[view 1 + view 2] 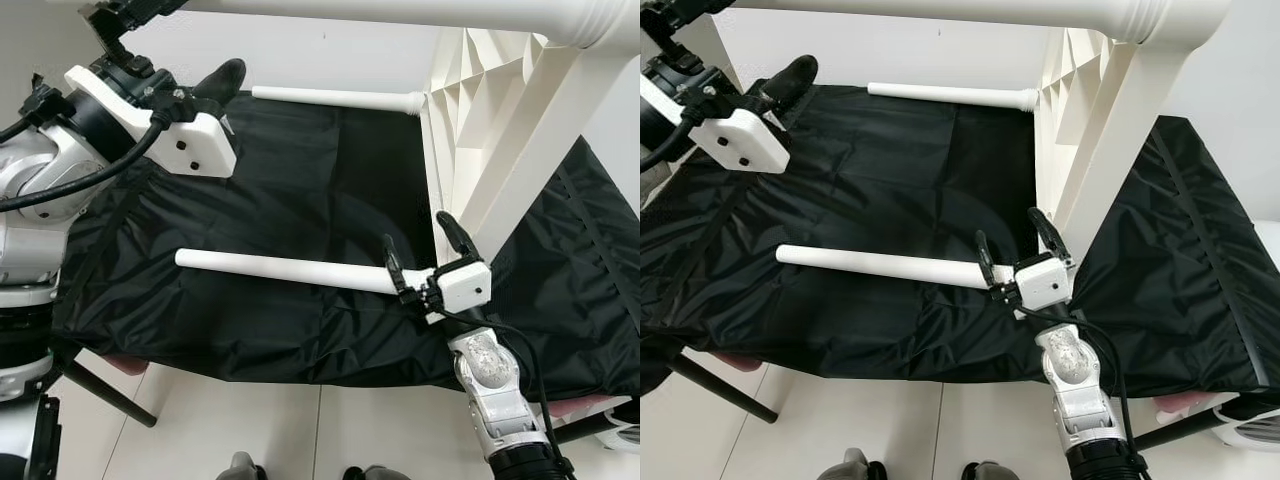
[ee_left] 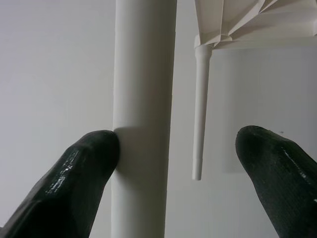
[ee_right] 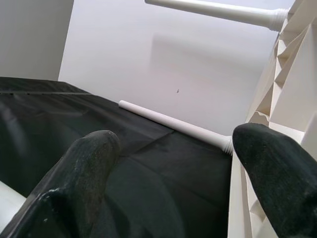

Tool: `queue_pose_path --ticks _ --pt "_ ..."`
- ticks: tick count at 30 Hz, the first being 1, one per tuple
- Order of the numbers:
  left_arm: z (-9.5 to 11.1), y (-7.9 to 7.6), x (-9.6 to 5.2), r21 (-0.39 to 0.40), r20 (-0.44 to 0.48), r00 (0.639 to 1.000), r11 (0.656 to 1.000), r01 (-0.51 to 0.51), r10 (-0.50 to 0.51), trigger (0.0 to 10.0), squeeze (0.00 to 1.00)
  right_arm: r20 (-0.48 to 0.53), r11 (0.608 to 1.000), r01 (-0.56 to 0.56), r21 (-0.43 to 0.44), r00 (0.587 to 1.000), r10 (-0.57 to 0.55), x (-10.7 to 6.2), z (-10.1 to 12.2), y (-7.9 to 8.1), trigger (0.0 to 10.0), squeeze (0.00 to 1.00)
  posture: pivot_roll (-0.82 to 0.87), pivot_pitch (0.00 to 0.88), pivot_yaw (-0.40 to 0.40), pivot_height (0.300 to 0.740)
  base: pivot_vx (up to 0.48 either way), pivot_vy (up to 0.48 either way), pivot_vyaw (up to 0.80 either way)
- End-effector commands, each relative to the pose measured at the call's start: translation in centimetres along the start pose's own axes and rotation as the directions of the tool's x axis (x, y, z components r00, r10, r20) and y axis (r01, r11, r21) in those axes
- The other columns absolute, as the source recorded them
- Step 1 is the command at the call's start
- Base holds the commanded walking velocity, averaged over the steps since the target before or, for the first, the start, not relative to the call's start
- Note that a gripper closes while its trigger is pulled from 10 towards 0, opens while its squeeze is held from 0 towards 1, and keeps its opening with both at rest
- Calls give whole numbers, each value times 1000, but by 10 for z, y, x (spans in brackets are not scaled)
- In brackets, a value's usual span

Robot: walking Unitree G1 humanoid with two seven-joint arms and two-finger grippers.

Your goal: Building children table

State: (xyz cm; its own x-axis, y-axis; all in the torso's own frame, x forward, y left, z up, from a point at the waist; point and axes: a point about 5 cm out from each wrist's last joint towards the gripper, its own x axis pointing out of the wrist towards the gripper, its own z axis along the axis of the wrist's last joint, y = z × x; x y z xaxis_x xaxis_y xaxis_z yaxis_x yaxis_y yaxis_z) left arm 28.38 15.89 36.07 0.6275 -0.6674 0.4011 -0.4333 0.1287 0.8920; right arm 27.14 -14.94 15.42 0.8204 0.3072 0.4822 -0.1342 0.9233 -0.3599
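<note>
The white table top point(image 1: 480, 90) stands on its edge on a black cloth, ribbed underside facing left. One white leg point(image 1: 340, 97) sticks out from it low at the back. Another leg point(image 1: 400, 12) juts out from its upper corner. My left gripper point(image 2: 178, 144) is open around this upper leg point(image 2: 143, 99); one finger point(image 2: 89, 163) touches it and the other stays apart. Another white leg point(image 1: 280, 268) sticks out from the table top's low front corner, along the cloth. My right gripper point(image 1: 420, 240) stands open at this leg's near end, beside the table top, with nothing between its fingers.
The black cloth point(image 1: 300, 180) covers a low frame with dark metal legs point(image 1: 110, 390). Below it is white tiled floor point(image 1: 300, 430). My feet point(image 1: 240, 468) show at the bottom edge. A white ribbed object point(image 1: 1260, 425) sits at the lower right.
</note>
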Motion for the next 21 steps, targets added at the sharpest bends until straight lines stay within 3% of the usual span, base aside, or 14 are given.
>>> queue_pose_path --ticks 1,10,16,21 --pt "0 12 4 17 20 981 981 -194 193 10000 0 -3 1000 23 -2 1000 -23 -5 -1 -1 10000 0 20 55 25 740 0 0 0" --pt "-1 25 18 29 48 973 974 -225 224 10000 0 -13 999 46 -3 999 -46 -10 -2 4 10000 0 20 49 43 740 0 0 0" --pt "0 23 24 17 51 975 976 -216 215 10000 0 -17 999 46 -4 999 -46 -11 -2 5 10000 0 19 50 48 740 0 0 0" --pt "-6 17 33 -13 -12 985 985 -174 174 10000 0 -28 999 51 -5 998 -51 -14 -3 6 10000 0 21 65 50 740 0 0 0"
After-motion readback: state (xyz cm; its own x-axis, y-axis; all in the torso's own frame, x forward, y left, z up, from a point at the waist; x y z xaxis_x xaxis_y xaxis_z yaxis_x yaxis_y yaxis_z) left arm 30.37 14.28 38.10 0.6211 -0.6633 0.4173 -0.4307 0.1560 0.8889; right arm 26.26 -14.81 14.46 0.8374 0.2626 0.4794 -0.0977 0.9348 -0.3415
